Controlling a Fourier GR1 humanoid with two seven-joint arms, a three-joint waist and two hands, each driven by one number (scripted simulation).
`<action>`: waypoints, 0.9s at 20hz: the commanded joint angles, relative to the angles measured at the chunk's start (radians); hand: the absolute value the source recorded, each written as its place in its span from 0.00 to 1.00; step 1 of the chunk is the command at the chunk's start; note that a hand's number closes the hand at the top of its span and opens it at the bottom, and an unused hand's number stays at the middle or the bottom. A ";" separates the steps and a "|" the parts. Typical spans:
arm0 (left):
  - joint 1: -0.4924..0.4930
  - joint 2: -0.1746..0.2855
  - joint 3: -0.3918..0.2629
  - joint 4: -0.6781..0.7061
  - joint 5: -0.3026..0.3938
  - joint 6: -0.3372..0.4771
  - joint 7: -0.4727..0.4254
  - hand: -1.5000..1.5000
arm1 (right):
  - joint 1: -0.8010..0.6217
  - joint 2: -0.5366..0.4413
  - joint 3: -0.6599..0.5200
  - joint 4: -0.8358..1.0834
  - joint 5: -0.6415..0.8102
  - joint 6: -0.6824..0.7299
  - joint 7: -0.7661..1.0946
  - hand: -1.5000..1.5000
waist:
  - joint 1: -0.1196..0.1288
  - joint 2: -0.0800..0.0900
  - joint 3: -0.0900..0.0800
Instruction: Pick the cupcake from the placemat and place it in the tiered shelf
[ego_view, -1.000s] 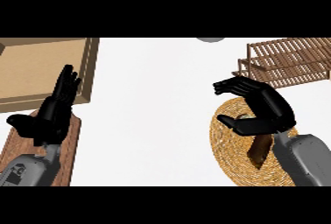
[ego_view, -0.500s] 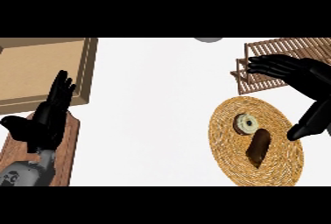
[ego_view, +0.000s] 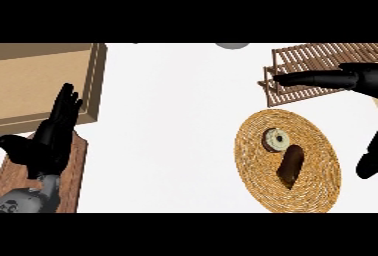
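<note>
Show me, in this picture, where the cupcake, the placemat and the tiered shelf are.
cupcake (ego_view: 277, 140): head view, on its pale round top.
placemat (ego_view: 255, 172): head view, on bare weave near its left edge.
tiered shelf (ego_view: 310, 54): head view, on its upper wooden slats.

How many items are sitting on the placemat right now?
2: the cupcake near the middle of the placemat, and a dark brown oblong item right beside it, on the near side. Nothing covers the mat.

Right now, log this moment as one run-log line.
phase: pre-grasp | cupcake: on placemat, untouched | right hand: open, over tiered shelf | left hand: open, resting at left
</note>
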 joint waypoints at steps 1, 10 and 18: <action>0.047 0.003 0.010 -0.047 0.005 -0.002 -0.004 0.50 | 0.021 -0.050 0.037 -0.124 0.230 -0.047 -0.012 0.00 | -0.003 -0.002 0.000; 0.044 0.013 0.079 -0.032 0.031 -0.081 -0.008 0.50 | 0.134 0.090 0.186 -0.202 0.578 -0.225 0.071 0.00 | -0.006 0.005 -0.001; 0.029 -0.026 0.055 -0.039 -0.042 -0.045 0.021 0.50 | 0.187 0.097 0.289 -0.172 0.869 -0.298 0.116 0.00 | -0.007 0.004 -0.001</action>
